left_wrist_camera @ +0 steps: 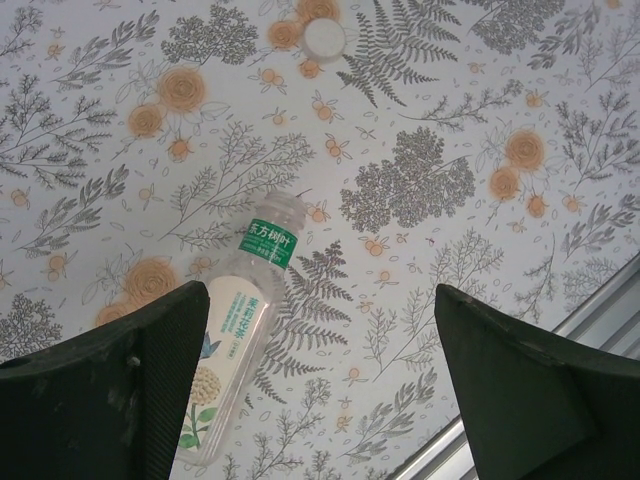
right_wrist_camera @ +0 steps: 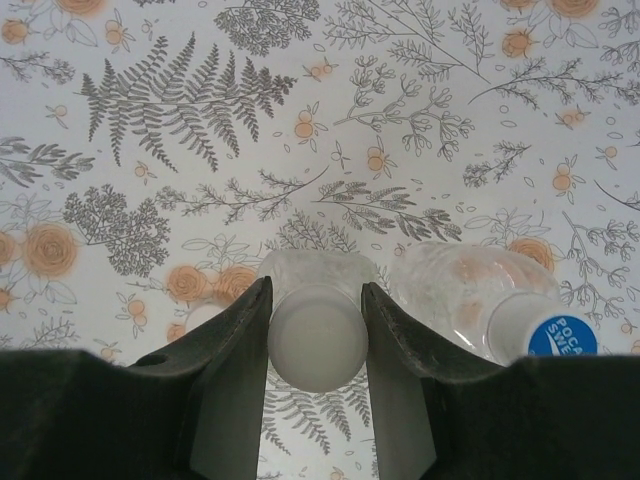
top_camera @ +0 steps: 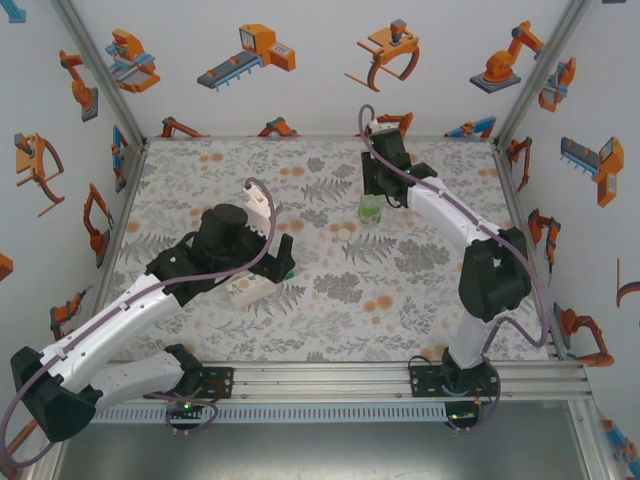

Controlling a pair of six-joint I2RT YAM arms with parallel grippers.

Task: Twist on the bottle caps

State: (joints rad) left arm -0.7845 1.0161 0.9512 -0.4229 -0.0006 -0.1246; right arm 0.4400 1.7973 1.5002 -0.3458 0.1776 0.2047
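**Held square: pale cap [right_wrist_camera: 318, 340] in the right gripper [right_wrist_camera: 316, 286]**

The pale cap tops an upright bottle [right_wrist_camera: 300, 264], its axis running straight up into the right gripper, whose fingers [right_wrist_camera: 235, 370] press the cap from both sides; a twist about that axis looks the next need. Just beside this bottle stands a blue-capped bottle [right_wrist_camera: 465, 285]. Well apart from it, a labelled bottle [left_wrist_camera: 240, 330] lies flat on the worktop [left_wrist_camera: 480, 100] below the wide-spread left gripper [left_wrist_camera: 320, 292].
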